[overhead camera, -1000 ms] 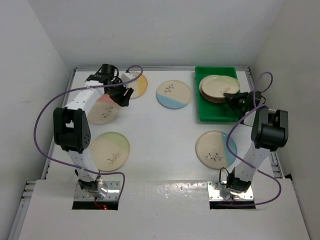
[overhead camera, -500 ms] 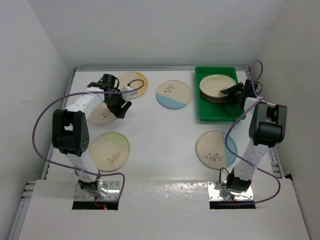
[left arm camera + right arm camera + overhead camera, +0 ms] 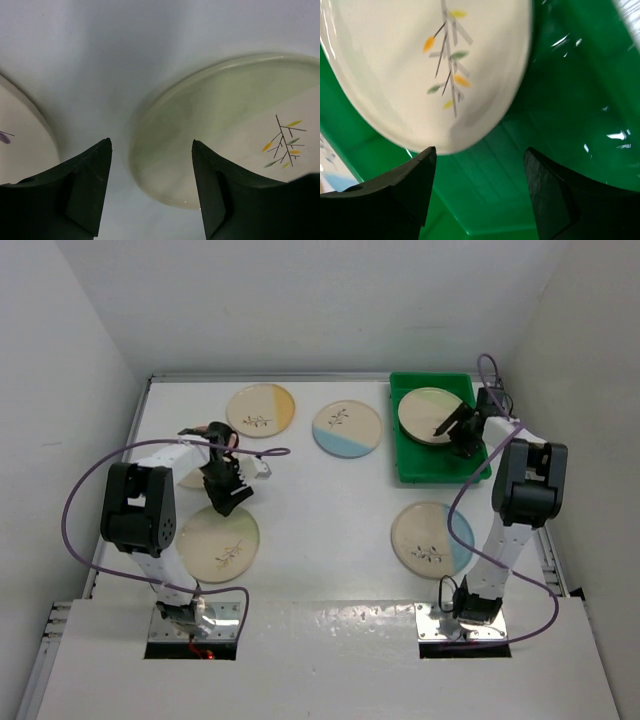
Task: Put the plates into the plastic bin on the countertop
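Observation:
On the white countertop (image 3: 320, 495) lie a yellow-segment plate (image 3: 261, 410), a blue-segment plate (image 3: 347, 428), another blue-edged plate (image 3: 432, 539) and a green-segment plate (image 3: 218, 542). My left gripper (image 3: 226, 490) is open just above the far rim of the green-segment plate (image 3: 240, 125), holding nothing (image 3: 152, 145). A further plate (image 3: 20, 145) shows at its left, mostly hidden under the arm. The green plastic bin (image 3: 420, 475) holds a cream plate (image 3: 432, 416). My right gripper (image 3: 456, 432) hovers open over the bin floor (image 3: 550, 100), and the plate (image 3: 420, 65) lies just ahead of its empty jaws (image 3: 480, 150).
White walls close in the left, far and right sides. A thin raised rim (image 3: 300, 377) runs along the countertop's far edge. Purple cables (image 3: 75, 510) loop off both arms. The arm bases sit on the near shelf (image 3: 320, 640).
My right gripper opened and let go of the plate, which now lies flat in the bin. My left arm swung from the far plates toward me, down to the green-segment plate.

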Motion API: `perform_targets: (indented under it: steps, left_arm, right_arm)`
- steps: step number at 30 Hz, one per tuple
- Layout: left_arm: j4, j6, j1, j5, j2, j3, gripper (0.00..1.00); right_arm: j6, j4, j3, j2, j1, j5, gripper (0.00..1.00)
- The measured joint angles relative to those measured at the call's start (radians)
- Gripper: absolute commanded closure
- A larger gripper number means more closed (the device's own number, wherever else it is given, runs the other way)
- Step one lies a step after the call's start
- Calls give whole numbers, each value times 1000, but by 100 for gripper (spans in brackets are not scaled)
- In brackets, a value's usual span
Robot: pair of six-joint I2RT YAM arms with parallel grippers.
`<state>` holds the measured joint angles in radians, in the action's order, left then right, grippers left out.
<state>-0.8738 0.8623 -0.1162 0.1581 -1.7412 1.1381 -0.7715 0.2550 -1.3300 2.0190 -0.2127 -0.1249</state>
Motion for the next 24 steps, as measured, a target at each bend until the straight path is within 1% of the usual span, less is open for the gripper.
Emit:
perform_targets:
  steps: [4,7,9,11,12,13,14,15,19,21,23,24]
  left_arm:
    - [3,33,7,-10,-13,-14,34]
    - [28,33,8,-15,-50,-37,34]
    - [19,19,8,-21,-60,-30,37]
    - [10,0,8,-20,-77,-10,50]
    - [6,-7,8,-16,-86,1,60]
    - [3,-13,8,-17,-92,10,81]
    - [7,-12,8,-26,-95,19,92]
    - [24,-9,7,-31,-97,25,100]
    - [11,8,5,-31,-101,31,100]
    - [1,-5,6,-14,-101,37,100]
    - [-14,-27,7,45,-105,60,100]
    - [-19,-51,6,98,-107,75,100]
  right_arm:
    - [90,36,23,-78,39,31,29]
    - [143,39,73,-189,57,43,29]
    - [174,35,92,-258,71,47,29]
    - [214,35,98,-313,83,48,29]
    - [237,34,101,-338,96,50,29]
    - [257,34,104,-358,112,49,29]
    - [285,33,110,-378,135,49,29]
    - [309,33,119,-397,163,48,29]
    - [389,31,180,-452,304,29,25]
    - [419,13,217,-456,394,-21,24]
    - [433,-5,247,-443,467,-92,23]
    - [436,-10,248,-424,504,-140,23]
